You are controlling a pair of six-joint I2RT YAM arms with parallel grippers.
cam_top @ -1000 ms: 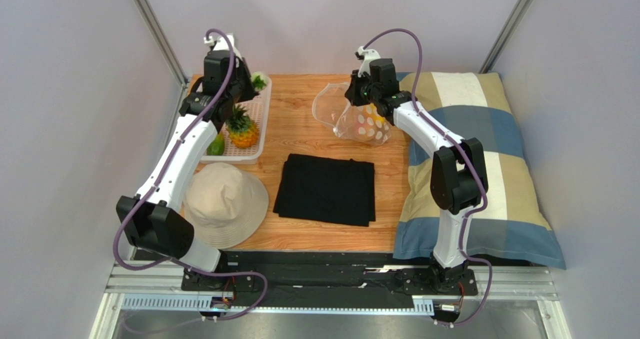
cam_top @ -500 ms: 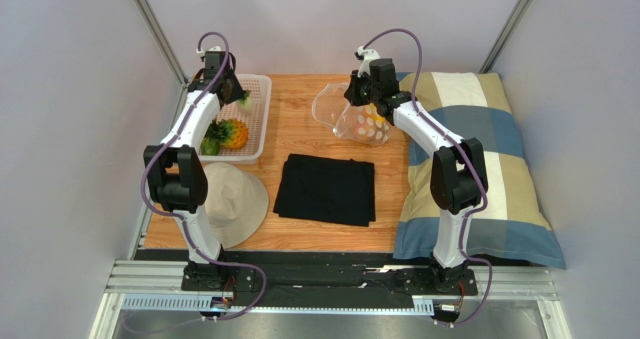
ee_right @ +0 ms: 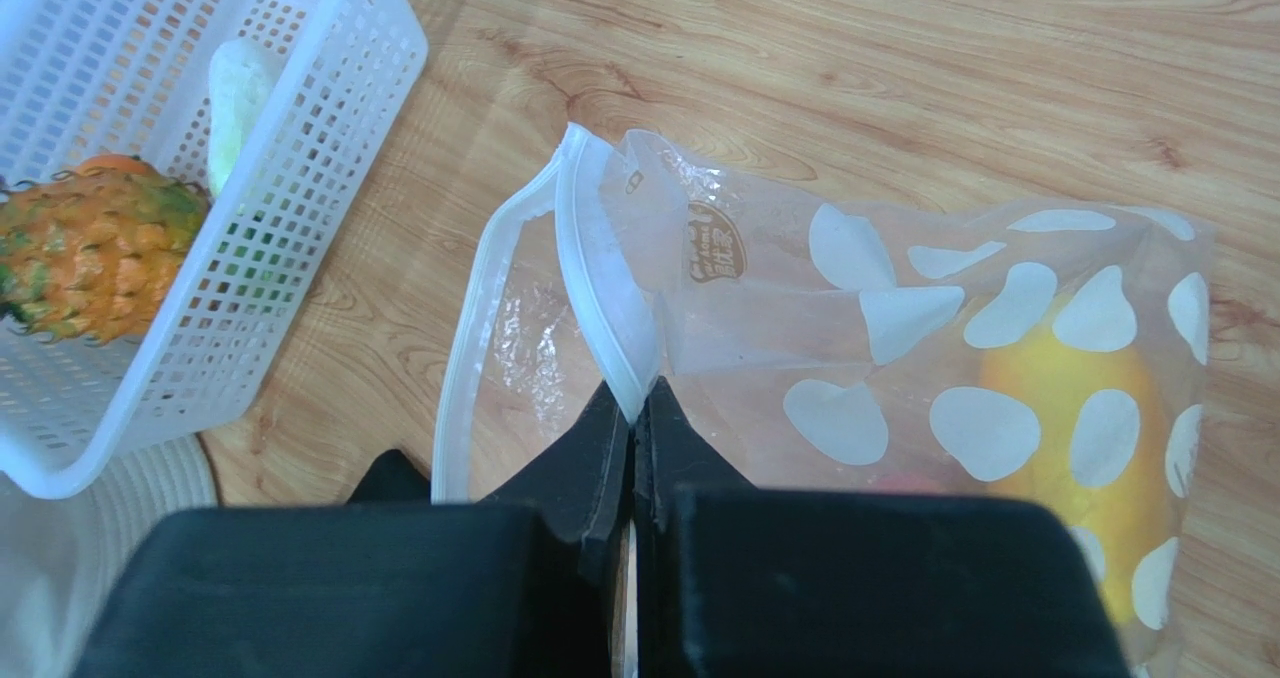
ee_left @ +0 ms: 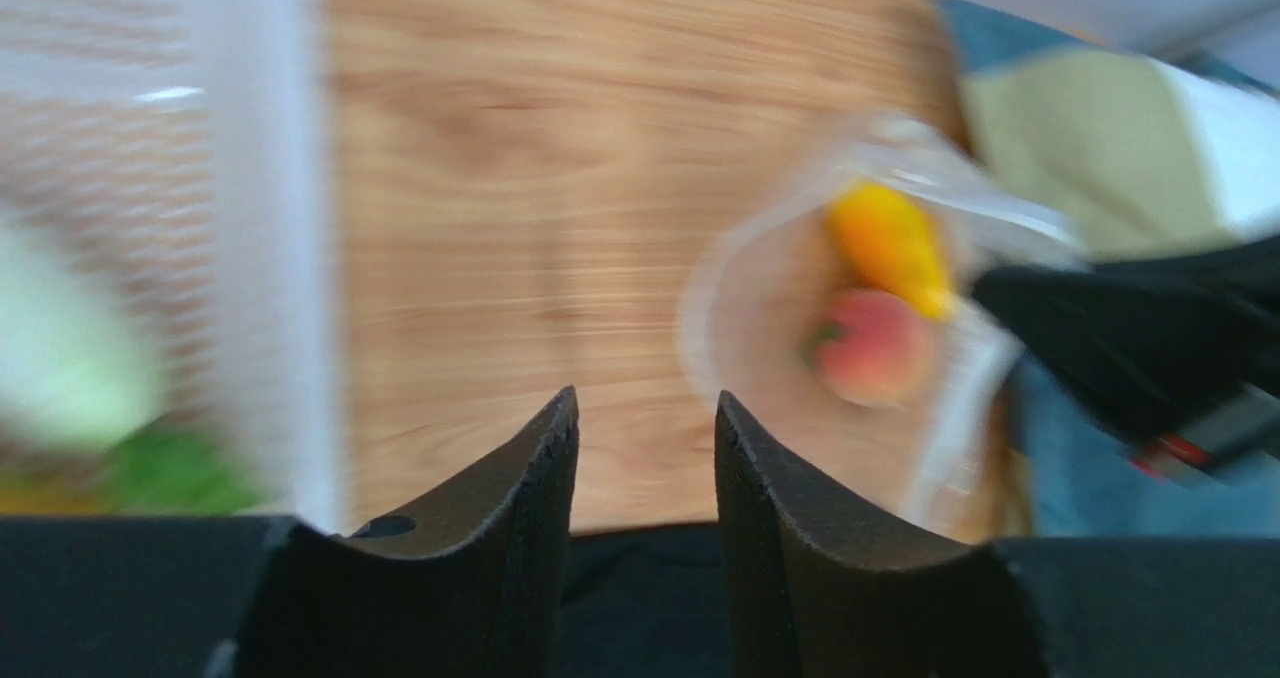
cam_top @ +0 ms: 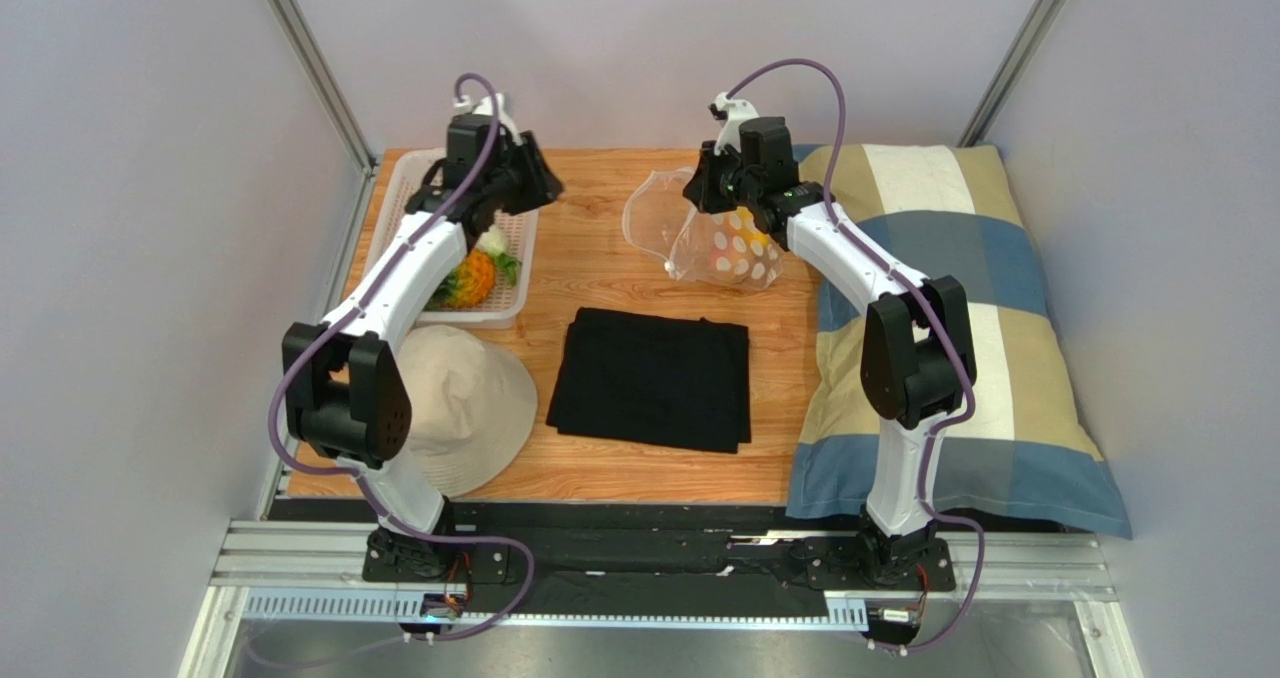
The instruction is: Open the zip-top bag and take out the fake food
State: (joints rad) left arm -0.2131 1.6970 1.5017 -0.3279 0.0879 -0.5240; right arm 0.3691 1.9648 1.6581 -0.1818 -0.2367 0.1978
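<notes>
The zip-top bag (cam_top: 718, 246) lies at the back middle of the table with its mouth open to the left. In the right wrist view my right gripper (ee_right: 631, 402) is shut on the bag's (ee_right: 902, 318) upper rim. A yellow-orange mango (ee_right: 1085, 393) is inside; the left wrist view shows the bag's mouth (ee_left: 751, 333) with a peach (ee_left: 872, 345) and the mango (ee_left: 890, 243). My left gripper (ee_left: 646, 408) is open and empty, above the table between basket and bag, also seen from above (cam_top: 544, 188). A pineapple (ee_right: 90, 251) and a white piece (ee_right: 238, 86) lie in the basket.
The white perforated basket (cam_top: 511, 306) stands at the back left with the pineapple (cam_top: 478, 276) in it. A beige hat (cam_top: 451, 408) lies at the front left, a folded black cloth (cam_top: 651, 378) in the middle, and a plaid pillow (cam_top: 962, 348) along the right side.
My left arm has swung from over the basket to the right, past the basket's right edge toward the bag. The right arm has not moved.
</notes>
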